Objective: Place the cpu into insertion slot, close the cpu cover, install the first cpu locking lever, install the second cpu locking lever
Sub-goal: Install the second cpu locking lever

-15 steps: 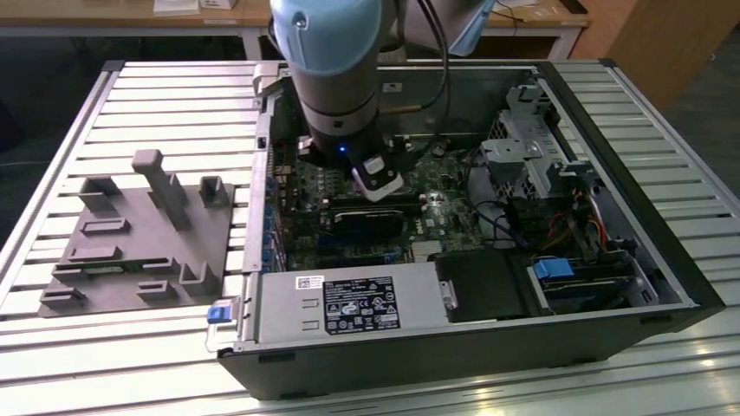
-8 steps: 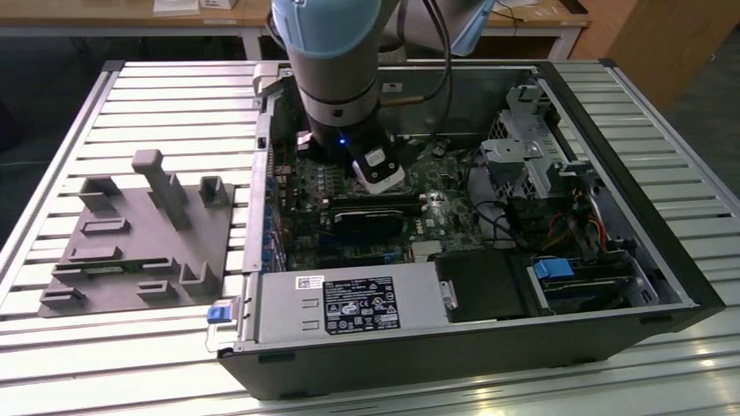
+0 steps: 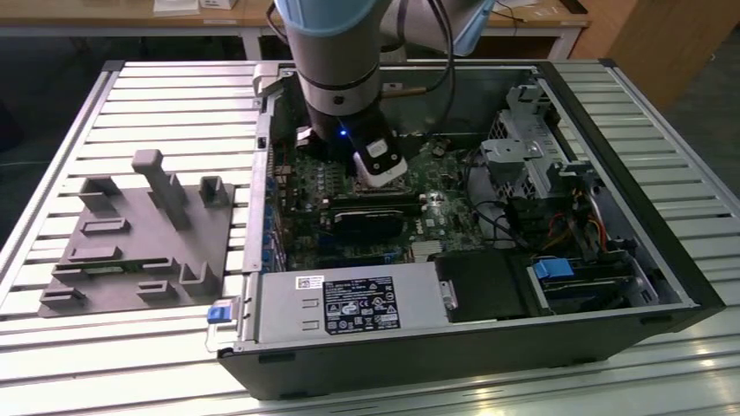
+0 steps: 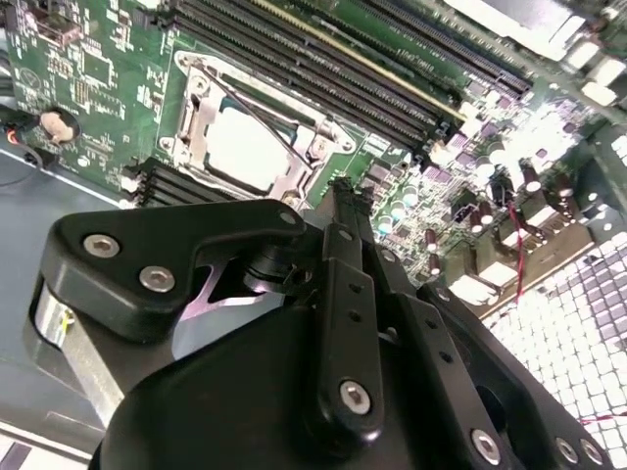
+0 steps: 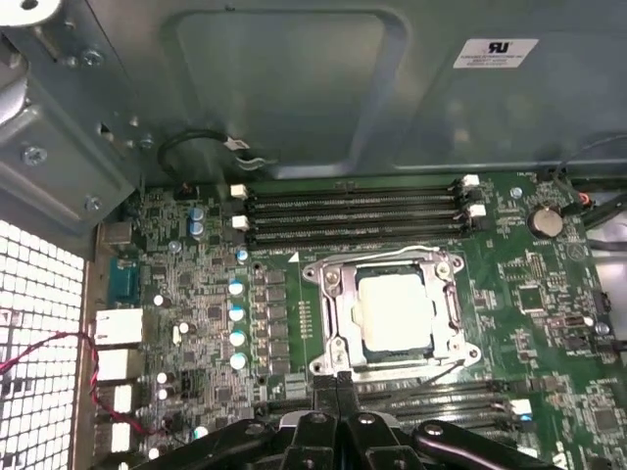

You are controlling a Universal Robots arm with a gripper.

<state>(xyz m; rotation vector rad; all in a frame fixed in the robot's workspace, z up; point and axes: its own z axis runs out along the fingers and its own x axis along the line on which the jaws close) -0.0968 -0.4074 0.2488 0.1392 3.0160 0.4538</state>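
Note:
The cpu (image 5: 394, 311) (image 4: 247, 145), with a pale square top, sits in the insertion slot (image 5: 449, 294) on the green motherboard (image 5: 549, 323). The silvery cpu cover (image 5: 333, 294) (image 4: 196, 108) lies flat around it like a frame. A thin wire lever (image 5: 431, 367) runs along the socket edge nearest my fingertips. My gripper (image 5: 338, 387) (image 4: 343, 201) is shut with nothing in it, and its tips hover just off that edge of the socket. In the exterior view the gripper (image 3: 382, 173) reaches down into the open computer case.
Long black memory slots (image 5: 353, 211) flank the socket. A grey case wall (image 5: 294, 88) and a perforated grille (image 5: 39, 323) bound the board. In the exterior view the power supply (image 3: 347, 303) and drive cage (image 3: 521, 147) fill the case, and a grey fixture (image 3: 139, 234) lies on the slatted table.

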